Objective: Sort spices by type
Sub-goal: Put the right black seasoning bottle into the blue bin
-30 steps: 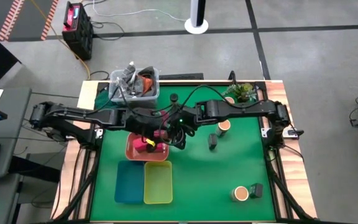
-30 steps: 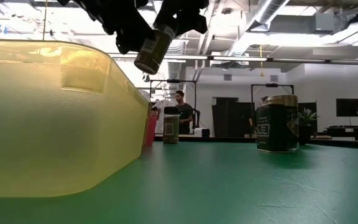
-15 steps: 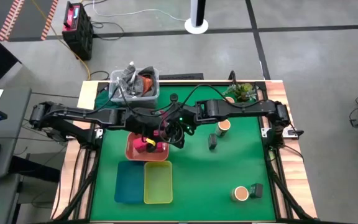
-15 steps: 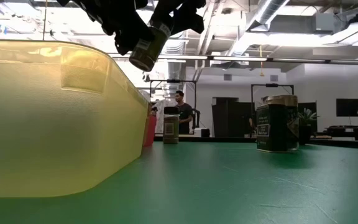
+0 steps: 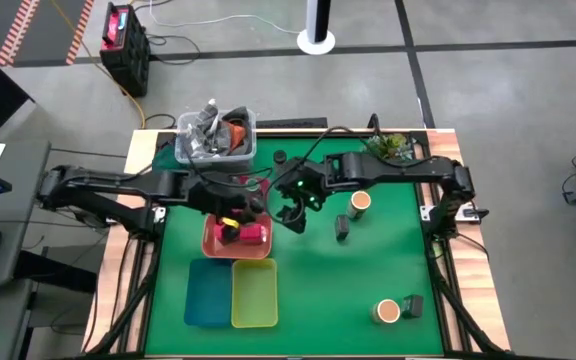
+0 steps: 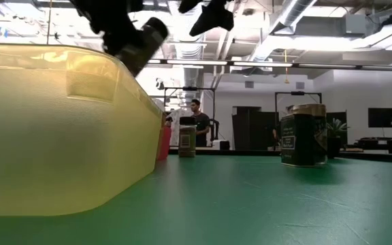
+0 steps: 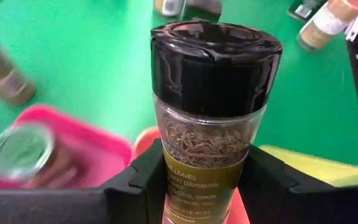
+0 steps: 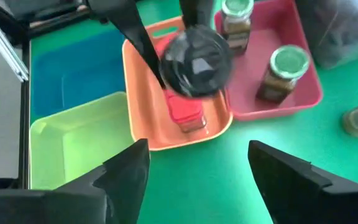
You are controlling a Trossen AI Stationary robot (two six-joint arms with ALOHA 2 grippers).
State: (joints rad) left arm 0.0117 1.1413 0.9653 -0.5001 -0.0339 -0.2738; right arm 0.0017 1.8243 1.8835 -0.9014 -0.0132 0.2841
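My left gripper (image 7: 197,186) is shut on a clear spice jar (image 7: 213,118) that has a black lid and dried green herbs inside. It holds the jar above the salmon tray (image 8: 143,106). The jar's lid also shows in the right wrist view (image 8: 196,62) and in the low view (image 6: 145,41). My right gripper (image 8: 197,177) is open and empty, just right of the jar (image 5: 291,210). A magenta box (image 8: 182,112) lies in the salmon tray. Two green-lidded jars (image 8: 284,71) stand in the pink tray (image 8: 303,93). My left gripper pinches the jar's lower body (image 7: 194,190) between its two fingers (image 7: 143,180), one on each side, level with the label. The fingers come from the table's left. The jar is lifted clear and tilted, with its black lid (image 7: 215,62) pointing away from the wrist.
A teal tray (image 5: 206,292) and a yellow-green tray (image 5: 253,293) lie near the front edge. Tan-topped jars (image 5: 361,201) (image 5: 387,311) and small dark containers (image 5: 342,228) (image 5: 413,305) stand on the green mat to the right. A grey bin (image 5: 216,135) and a plant (image 5: 388,147) sit at the back.
My right gripper has come off the jar's lid end and opened wider. My left gripper keeps the jar and has carried it a little toward the table's left. The jar is now tipped further over.
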